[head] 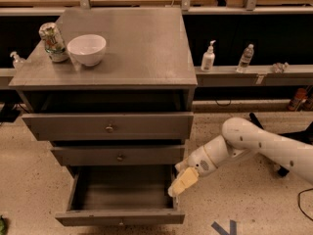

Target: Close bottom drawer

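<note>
The bottom drawer (pixel 122 217) of the grey cabinet stands pulled far out, its plain grey box interior empty and its slim front panel near the lower edge of the camera view. The white arm reaches in from the right. My gripper (pixel 182 182), with its yellowish tip, hangs low at the drawer's right side wall, just above its rim and behind the front panel. The two drawers above are slightly out.
A white bowl (pixel 86 49) and a can (pixel 52 42) stand on the cabinet top (pixel 142 48). The top drawer (pixel 107 127) and middle drawer (pixel 117 156) jut out a little. Bottles (pixel 209 57) sit on a shelf to the right. Speckled floor lies around.
</note>
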{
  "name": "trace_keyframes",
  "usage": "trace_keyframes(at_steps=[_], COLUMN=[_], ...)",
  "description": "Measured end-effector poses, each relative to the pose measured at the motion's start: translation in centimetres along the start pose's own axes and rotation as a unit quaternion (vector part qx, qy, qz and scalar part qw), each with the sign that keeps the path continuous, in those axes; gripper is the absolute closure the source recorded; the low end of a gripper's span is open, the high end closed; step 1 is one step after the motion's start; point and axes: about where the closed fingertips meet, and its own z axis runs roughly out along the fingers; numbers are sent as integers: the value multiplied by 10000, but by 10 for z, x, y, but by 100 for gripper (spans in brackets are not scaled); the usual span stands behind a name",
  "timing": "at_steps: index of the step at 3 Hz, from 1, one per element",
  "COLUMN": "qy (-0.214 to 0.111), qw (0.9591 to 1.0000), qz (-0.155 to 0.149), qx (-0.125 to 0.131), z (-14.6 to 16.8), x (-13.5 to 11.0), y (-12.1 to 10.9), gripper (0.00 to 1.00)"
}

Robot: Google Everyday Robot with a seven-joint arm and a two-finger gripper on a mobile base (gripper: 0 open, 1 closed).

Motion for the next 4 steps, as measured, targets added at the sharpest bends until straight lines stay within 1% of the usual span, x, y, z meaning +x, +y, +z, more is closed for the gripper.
trace_keyframes(at_steps=[1,2,3,4], qy=[-847,-1647,-1702,-1699], qw=[9944,9788,9740,9732], qz=[395,988,1195,1227], qx=[-485,-719,-903,-946], z=[43,85,107,110], x=[14,33,48,50], y=[-34,-63,-67,-68], gripper=[0,0,0,3])
